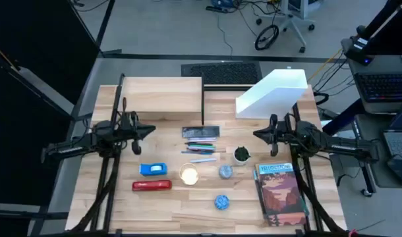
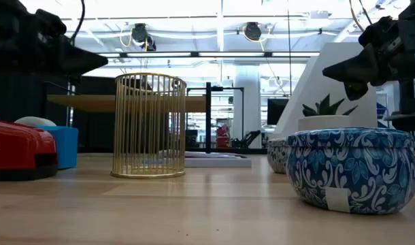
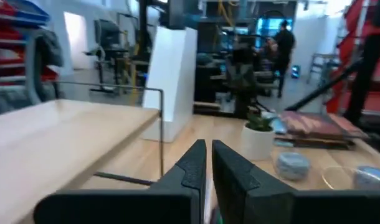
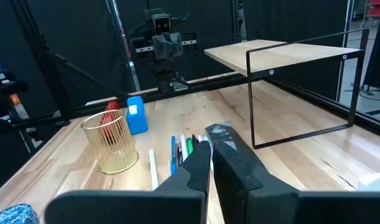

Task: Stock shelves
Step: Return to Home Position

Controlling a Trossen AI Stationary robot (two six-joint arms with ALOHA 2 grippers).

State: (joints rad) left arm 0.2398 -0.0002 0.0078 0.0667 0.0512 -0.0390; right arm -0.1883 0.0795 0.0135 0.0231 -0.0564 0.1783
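The shelves are a low light-wood plank shelf (image 1: pixel 161 99) on thin black legs at the far left and a white box-shaped file holder (image 1: pixel 273 92) at the far right. My left gripper (image 1: pixel 151 130) hovers shut just in front of the plank shelf. My right gripper (image 1: pixel 257 133) hovers shut in front of the file holder. They point at each other, and neither holds anything. Between and in front of them lie pens (image 1: pixel 201 148), a dark pouch (image 1: pixel 201 132), a small potted plant (image 1: pixel 241 155), a gold wire cup (image 1: pixel 189 174) and two tins (image 1: pixel 221 201).
A blue tape dispenser (image 1: pixel 153 169) and a red stapler (image 1: pixel 151 185) sit at the near left. A Yellowstone book (image 1: pixel 280 194) lies flat at the near right. The shelf's plank (image 4: pixel 283 53) is bare on top. People stand in the room beyond the table.
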